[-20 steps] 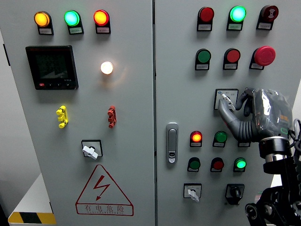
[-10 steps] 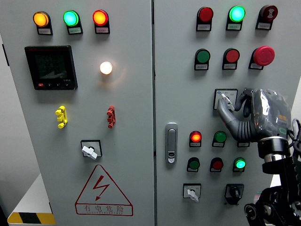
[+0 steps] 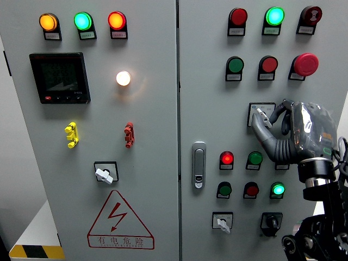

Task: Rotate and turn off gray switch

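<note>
Head view: a gray cabinet (image 3: 152, 163) with two doors fills the picture. The right hand (image 3: 283, 130) comes up from the lower right on a dark arm and rests against the right door, its thumb and fingers pinching the gray switch (image 3: 260, 115). That switch sits on a white plate in the middle of the right door, below the green and red buttons and left of the hand's palm; nearly all of its light handle shows between the fingers. The knob's light pointer tilts up and to the left.

Above the switch is a red mushroom button (image 3: 305, 64), and higher still a lit green lamp (image 3: 274, 16). Below the hand a red lamp (image 3: 227, 159) glows, and lower right a green lamp (image 3: 278, 189) glows too. At the bottom of that door stand another gray selector (image 3: 222, 222) and a black selector (image 3: 271, 222). A chrome handle (image 3: 199, 165) is at the door's left edge.

On the left door are an orange, a green and a red lamp in a row, a black meter (image 3: 60, 78), a lit white lamp (image 3: 123, 78), a third selector (image 3: 105, 174) and a red warning triangle (image 3: 119, 219).
</note>
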